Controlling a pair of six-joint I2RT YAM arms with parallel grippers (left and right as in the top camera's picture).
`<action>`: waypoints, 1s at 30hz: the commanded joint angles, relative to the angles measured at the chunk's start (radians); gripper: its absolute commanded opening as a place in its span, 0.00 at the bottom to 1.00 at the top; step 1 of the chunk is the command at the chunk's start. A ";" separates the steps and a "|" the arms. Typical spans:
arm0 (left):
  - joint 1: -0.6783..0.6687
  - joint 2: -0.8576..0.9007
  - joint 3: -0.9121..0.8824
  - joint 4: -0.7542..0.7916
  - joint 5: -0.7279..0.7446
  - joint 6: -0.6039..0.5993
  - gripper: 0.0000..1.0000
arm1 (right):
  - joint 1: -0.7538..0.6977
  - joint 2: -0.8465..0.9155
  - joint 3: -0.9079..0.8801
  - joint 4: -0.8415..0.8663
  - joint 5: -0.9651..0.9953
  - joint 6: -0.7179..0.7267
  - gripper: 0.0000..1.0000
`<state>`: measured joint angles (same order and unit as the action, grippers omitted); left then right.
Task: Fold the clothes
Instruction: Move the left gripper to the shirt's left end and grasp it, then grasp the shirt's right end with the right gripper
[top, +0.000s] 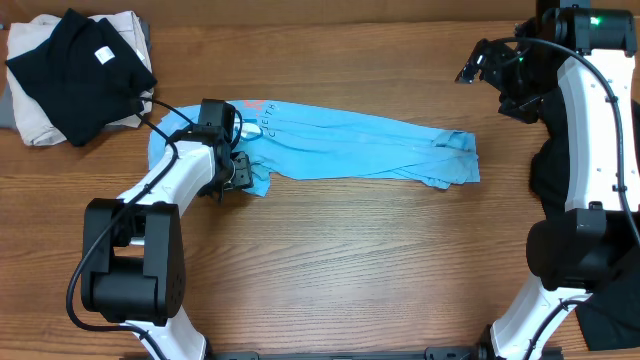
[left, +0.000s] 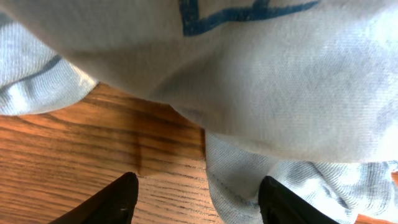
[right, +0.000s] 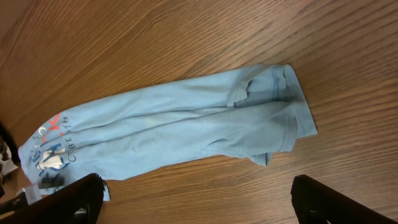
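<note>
The light blue T-shirt (top: 350, 150) lies folded into a long narrow band across the middle of the wooden table, lettering at its left end. My left gripper (top: 232, 175) is low at that left end, at the shirt's near edge. In the left wrist view its open jaws (left: 198, 198) straddle a fold of the blue fabric (left: 249, 112) and bare wood. My right gripper (top: 478, 62) is raised at the far right, away from the shirt. In the right wrist view its jaws (right: 198, 199) are wide open and empty above the shirt (right: 186, 130).
A pile of black garments (top: 80, 65) on beige cloth (top: 45, 125) sits at the far left corner. A dark cloth (top: 545, 170) lies at the right edge behind my right arm.
</note>
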<state>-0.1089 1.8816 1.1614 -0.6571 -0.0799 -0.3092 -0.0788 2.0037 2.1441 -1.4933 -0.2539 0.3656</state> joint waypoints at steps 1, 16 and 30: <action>0.003 0.012 0.021 0.007 -0.016 0.002 0.60 | 0.000 -0.027 0.022 0.003 0.010 -0.006 1.00; 0.003 0.063 0.019 0.027 0.028 -0.002 0.07 | 0.000 -0.027 0.022 0.003 0.010 -0.006 1.00; 0.004 0.017 0.097 -0.133 0.028 -0.021 0.04 | 0.000 -0.027 0.022 0.012 0.010 0.002 1.00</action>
<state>-0.1089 1.9137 1.2068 -0.7456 -0.0601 -0.3126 -0.0788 2.0037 2.1441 -1.4925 -0.2539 0.3656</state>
